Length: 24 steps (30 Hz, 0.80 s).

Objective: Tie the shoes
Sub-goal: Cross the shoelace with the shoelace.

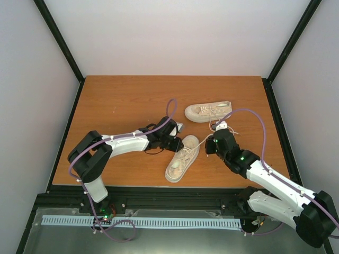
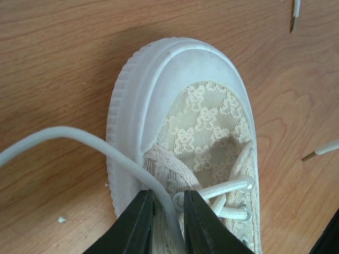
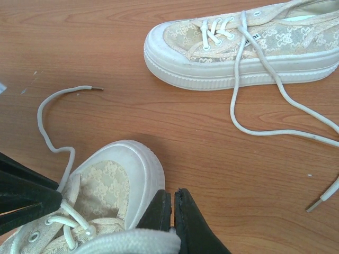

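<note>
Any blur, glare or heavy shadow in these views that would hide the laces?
Top external: even soft light, sharp, no glare, though laces on the near shoe read thin. Left wrist: toe cap sharp, lace clear, soft shadow left of the shoe. Right wrist: far shoe sharp, soft shadow under it; right gripper dark, little detail.

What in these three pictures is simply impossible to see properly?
- Left wrist view: only the toe of the near shoe shows. The rest runs off the bottom edge, behind the left gripper, which has a lace loose between its fingers. That lace leaves the left edge, so its end is unseen.
- Right wrist view: the far shoe loses its heel at the right edge.
- Top view: the lacing on each shoe is too thin to trace.
</note>
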### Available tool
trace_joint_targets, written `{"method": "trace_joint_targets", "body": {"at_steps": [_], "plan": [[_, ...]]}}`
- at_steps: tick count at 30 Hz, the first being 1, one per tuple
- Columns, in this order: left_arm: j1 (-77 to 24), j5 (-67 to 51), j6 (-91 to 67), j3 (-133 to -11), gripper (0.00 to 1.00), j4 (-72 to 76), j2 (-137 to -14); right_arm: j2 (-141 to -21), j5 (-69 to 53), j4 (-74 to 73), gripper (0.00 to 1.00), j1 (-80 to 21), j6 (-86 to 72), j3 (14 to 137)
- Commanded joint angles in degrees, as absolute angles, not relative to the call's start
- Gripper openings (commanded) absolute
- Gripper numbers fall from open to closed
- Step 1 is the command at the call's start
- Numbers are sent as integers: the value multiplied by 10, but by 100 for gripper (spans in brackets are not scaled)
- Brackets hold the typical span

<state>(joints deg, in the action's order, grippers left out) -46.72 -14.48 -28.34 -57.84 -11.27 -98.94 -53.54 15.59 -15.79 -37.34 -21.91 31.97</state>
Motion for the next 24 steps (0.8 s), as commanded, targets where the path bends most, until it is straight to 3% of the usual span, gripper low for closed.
{"method": "trace_joint_targets", "body": {"at_steps": [1, 6, 14, 24], "plan": [[-471, -138, -296, -590, 17, -101, -992, -524, 170, -163, 3, -377, -224, 313], [-472, -181, -306, -565, 11, -18, -976, -522, 167, -165, 3, -377, -224, 314], [-472, -260, -322, -569, 11, 34, -1007, -510, 166, -167, 3, -377, -224, 312], [-472, -288, -315, -595, 20, -3, -1039, -512, 167, -165, 3, -377, -222, 313]]}}
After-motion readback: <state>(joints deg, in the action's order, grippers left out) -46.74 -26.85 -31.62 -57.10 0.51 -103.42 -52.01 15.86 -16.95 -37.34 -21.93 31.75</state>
